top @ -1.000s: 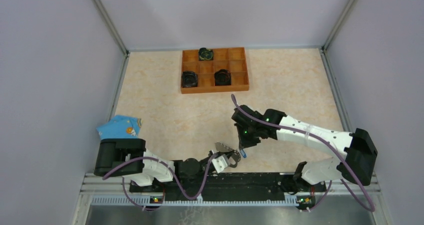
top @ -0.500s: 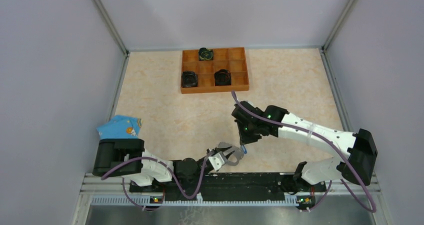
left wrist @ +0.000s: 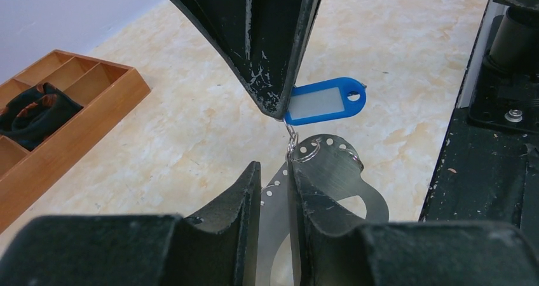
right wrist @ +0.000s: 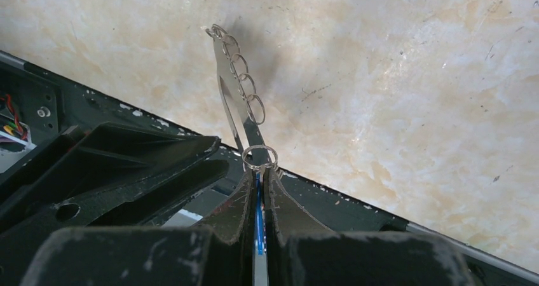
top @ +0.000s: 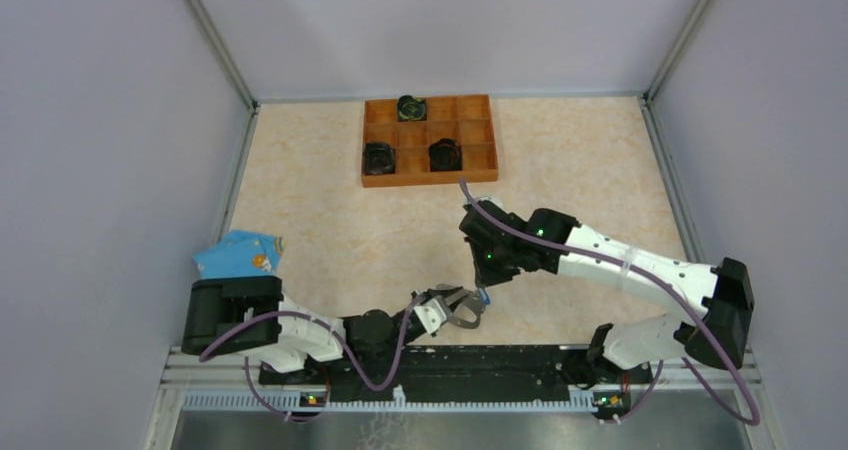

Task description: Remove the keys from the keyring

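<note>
**Desk:** What is the left pincer doing?

**Me:** My left pincer (left wrist: 274, 171) is slightly open at the keyring (left wrist: 340, 168), and closing. Its two fingers stand slightly apart at the grey plate. The punched rim stands clear of the fingertips on the side away from the wrist.

**Desk:** And the right?

**Me:** My right pincer (right wrist: 259, 175) is closed on the key (left wrist: 324, 102). It grips the blue tag by one end, just beside the keyring's rim. On the right wrist feed only a thin blue sliver shows between the fingers.

**Desk:** Are the key and the keyring apart?

**Me:** Not as far as I can see. A small wire ring (right wrist: 259, 157) sits at the right fingertips, and it reaches the keyring's rim among the holes. Several more small rings run along that rim, further from the pincer. The tag's white label faces the left wrist camera. Its free end points away from the keyring.

**Desk:** Is the keyring resting on anything?

**Me:** I cannot tell whether its far edge touches the worktop (top: 330, 220).

**Desk:** What else is around it?

**Me:** A wooden tray (top: 430, 178) lies well beyond the keyring, towards the back wall. It holds three black objects (top: 444, 154) in separate compartments. A light-blue packet (top: 240, 253) lies well to the left of the keyring, near the left arm's base.
</note>
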